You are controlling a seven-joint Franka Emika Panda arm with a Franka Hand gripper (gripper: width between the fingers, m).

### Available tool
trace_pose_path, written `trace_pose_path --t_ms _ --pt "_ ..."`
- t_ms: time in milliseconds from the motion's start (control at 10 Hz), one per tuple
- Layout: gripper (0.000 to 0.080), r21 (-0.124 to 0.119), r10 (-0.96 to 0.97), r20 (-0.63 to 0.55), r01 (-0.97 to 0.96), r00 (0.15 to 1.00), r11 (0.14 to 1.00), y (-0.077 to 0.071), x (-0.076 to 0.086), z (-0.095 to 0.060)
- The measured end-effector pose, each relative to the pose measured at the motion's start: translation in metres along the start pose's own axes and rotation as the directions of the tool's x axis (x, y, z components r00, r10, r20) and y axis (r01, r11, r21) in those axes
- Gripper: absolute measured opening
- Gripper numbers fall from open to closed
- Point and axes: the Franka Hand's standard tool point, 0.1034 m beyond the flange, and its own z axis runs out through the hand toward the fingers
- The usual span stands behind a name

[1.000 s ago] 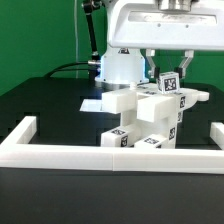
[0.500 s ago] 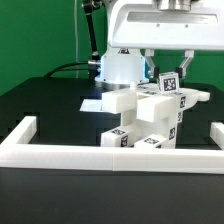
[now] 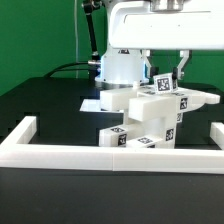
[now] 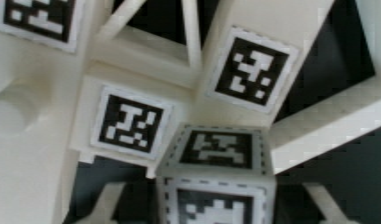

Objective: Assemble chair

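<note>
Because the black table (image 3: 40, 110) is fenced along its near edge and sides by a long white border frame (image 3: 60, 152), loose parts probably have something to be squared against, and the work sits inside that fence. Above it, the white arm (image 3: 150, 25) reaches straight down, a pose that suits steadying or pressing from the top. The chair (image 3: 150, 118), partly built from blocky white pieces, stands near the middle of the table, just behind the frame's front rail. I cannot tell whether it touches that rail. The gripper (image 3: 166, 72) has its fingers closed on a tagged block (image 3: 166, 84) at the chair's top, likely to turn that piece and screw it in. No brand or readable words show. The only markings are black-and-white square tags (image 4: 130, 120), several of them crowding the wrist view.
</note>
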Motion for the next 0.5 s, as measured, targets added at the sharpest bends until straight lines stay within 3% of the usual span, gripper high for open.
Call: trace_pose_path --t_ms 500 --pt "0.0287 0.001 0.312 0.002 -0.312 0.95 0.95 -0.001 -0.0002 -0.0001"
